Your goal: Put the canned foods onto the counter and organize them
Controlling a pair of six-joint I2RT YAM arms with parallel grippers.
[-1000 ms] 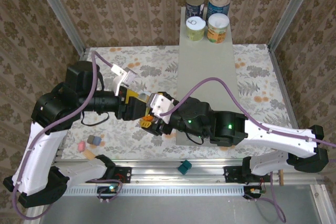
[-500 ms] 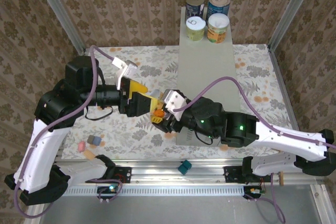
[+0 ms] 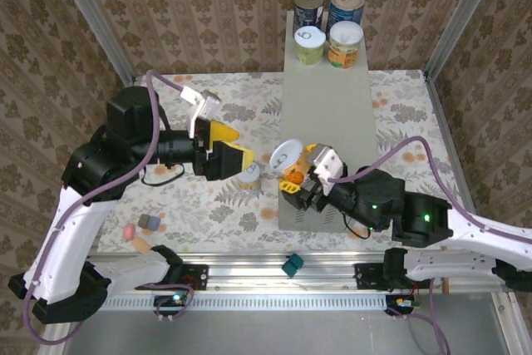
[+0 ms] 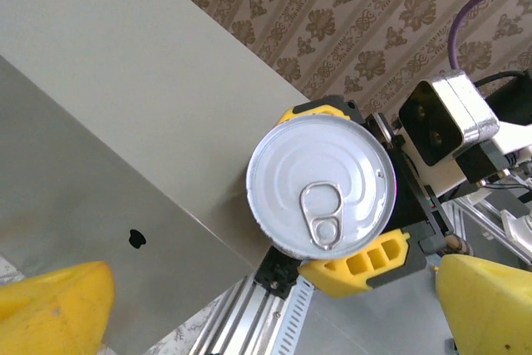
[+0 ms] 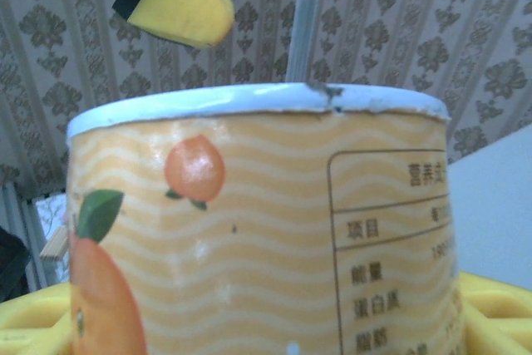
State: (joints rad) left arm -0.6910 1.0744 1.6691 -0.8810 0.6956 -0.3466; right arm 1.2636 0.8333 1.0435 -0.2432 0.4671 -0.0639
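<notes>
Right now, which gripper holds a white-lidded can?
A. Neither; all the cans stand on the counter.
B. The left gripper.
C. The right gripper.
C: the right gripper is clamped on opposite sides of the white-lidded can, while the left gripper stands open.

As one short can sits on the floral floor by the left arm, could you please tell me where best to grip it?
Grip the short can across its side wall, coming down from above. It seems to stand upright, lid up, offering opposed curved sides; with the counter wall near its right, I would close the jaws front-to-back.
</notes>
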